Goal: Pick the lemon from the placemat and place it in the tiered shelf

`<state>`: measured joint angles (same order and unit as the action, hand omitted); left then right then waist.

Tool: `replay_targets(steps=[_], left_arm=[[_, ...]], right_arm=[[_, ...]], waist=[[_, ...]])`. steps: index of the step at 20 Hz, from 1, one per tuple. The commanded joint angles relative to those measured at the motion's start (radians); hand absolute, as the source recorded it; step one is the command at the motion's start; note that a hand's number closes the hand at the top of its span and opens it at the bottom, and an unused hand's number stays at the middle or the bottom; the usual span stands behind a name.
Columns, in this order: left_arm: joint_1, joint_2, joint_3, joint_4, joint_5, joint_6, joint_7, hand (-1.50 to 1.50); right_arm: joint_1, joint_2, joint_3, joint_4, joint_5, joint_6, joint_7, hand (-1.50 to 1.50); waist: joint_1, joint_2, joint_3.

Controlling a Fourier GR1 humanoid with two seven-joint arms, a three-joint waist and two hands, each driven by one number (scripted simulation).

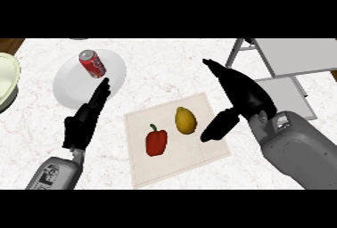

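Resting at the near left, the left robot hand (pixel 84 120) keeps its fingers straight and holds nothing, its fingertips overlapping the near rim of a white plate (pixel 69 84) that carries a red can (pixel 92 63). Further left, a pale green dish (pixel 8 75) shows at the table's (pixel 164 58) edge. Mid-scene lies the placemat (pixel 191 156), with a red pepper (pixel 156 141) just left of the lemon (pixel 186 120), the two close but apart. Right of the lemon, the right robot hand (pixel 240 95) is open and empty, thumb pointing toward the fruit without touching it. Behind it, at the far right, stands the tiered shelf (pixel 293 55).

Likely risks: the rounded lemon could roll from closing fingers, a wide sweep could nudge the pepper, or the lift could clip the shelf's frame.
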<state>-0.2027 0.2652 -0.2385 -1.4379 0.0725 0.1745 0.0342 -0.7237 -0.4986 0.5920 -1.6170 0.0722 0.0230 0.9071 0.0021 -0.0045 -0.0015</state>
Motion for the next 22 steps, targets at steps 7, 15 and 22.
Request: replay_targets(steps=[7,15,22], left_arm=[[0.024,-0.012,0.058,0.016,-0.024,-0.053,-0.027,0.00],[0.089,-0.056,0.035,-0.067,-0.068,-0.047,-0.017,0.00],[0.053,-0.065,0.071,-0.070,-0.085,-0.075,0.030,0.00]], right_arm=[[-0.029,0.149,-0.066,-0.101,0.129,0.128,0.206,-1.50],[0.082,0.267,-0.030,-0.083,0.305,0.095,0.193,-1.50],[0.083,0.385,-0.051,-0.001,0.413,0.123,0.164,-1.50]], waist=[[0.000,0.002,0.001],[0.002,0.002,0.001],[0.003,0.003,0.001]])
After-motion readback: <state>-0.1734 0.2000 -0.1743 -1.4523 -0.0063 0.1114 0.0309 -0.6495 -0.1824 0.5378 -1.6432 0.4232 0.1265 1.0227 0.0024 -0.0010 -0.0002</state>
